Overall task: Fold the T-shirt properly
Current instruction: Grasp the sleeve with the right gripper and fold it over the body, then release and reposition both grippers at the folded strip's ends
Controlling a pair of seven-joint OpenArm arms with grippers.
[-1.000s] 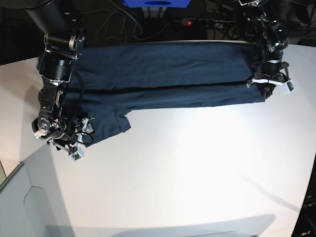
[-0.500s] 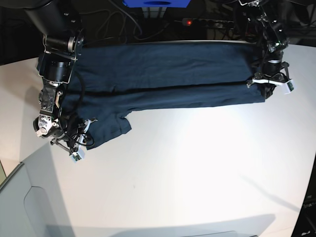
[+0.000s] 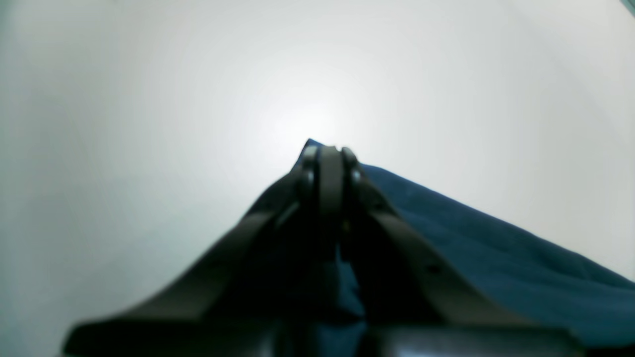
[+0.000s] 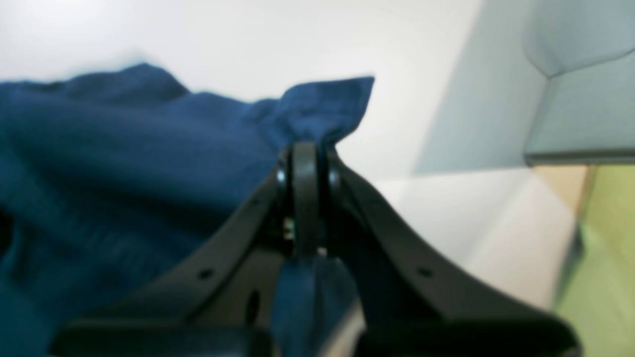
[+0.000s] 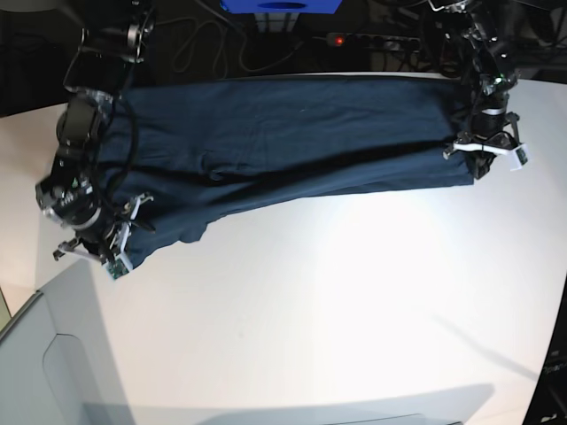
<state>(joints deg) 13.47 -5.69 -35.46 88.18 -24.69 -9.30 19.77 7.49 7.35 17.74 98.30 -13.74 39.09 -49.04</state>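
The dark navy T-shirt (image 5: pixel 292 133) lies stretched in a long band across the far part of the white table (image 5: pixel 354 292). At its right end, my left gripper (image 5: pixel 479 166) is shut on the hem corner. In the left wrist view its jaws (image 3: pixel 325 161) are pressed together, with blue cloth (image 3: pixel 496 258) trailing off to the right. At the left end, my right gripper (image 5: pixel 120 241) is shut on the shirt's lower corner. The right wrist view shows a cloth flap (image 4: pixel 342 101) sticking out past the closed jaws (image 4: pixel 305 158).
A grey bin (image 5: pixel 53 354) sits at the table's front left corner, close under the right gripper, and shows in the right wrist view (image 4: pixel 570 99). Behind the table are black cables, a blue object (image 5: pixel 279 5) and a power strip with a red light (image 5: pixel 337 39).
My right gripper has shut on the shirt's lower left corner and moved mainly up, lifting the corner off the table. The left gripper has stayed put.
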